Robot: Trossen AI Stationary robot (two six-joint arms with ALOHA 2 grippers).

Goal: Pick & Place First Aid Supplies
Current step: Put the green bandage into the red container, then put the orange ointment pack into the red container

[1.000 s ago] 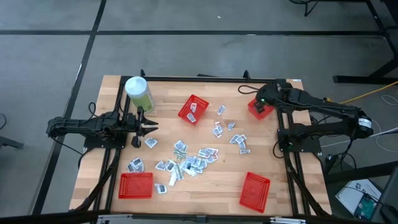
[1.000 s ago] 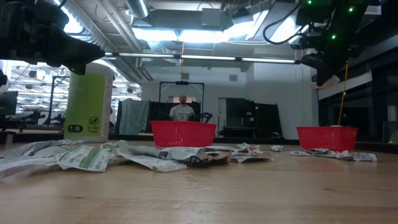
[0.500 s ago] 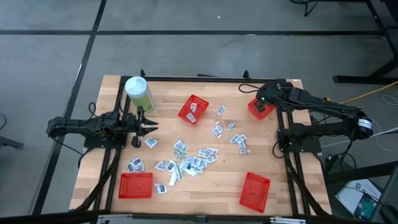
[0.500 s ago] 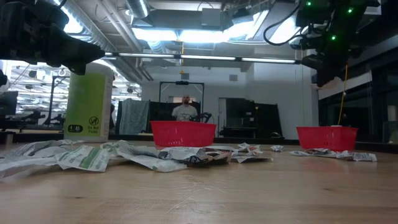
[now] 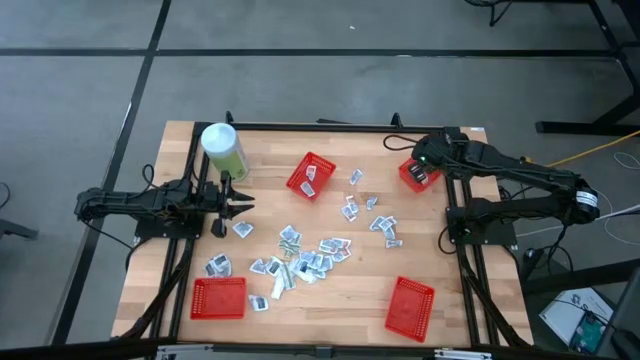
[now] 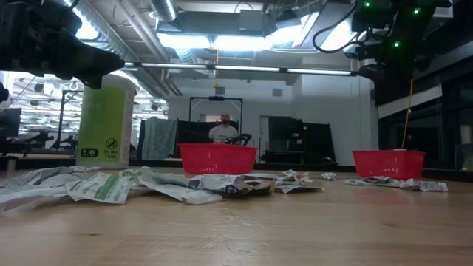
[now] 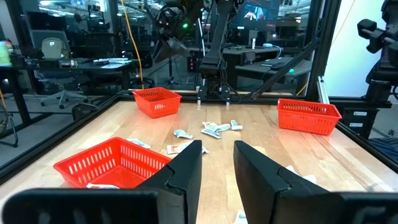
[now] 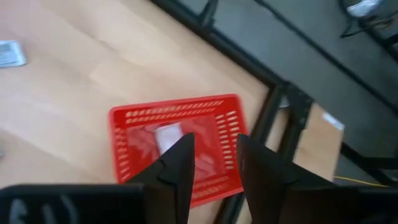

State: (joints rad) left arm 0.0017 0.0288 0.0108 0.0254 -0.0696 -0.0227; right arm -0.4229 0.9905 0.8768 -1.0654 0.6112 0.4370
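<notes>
One white packet (image 8: 166,136) in red basket (image 8: 127,116).

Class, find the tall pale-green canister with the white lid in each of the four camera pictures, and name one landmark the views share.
High view: canister at the table's far left corner, beside the left arm.
Low view: canister stands at left, behind the scattered packets.
Left wrist view: not in it.
Right wrist view: not in it.
Shared landmark: the red basket under the right gripper.
</notes>
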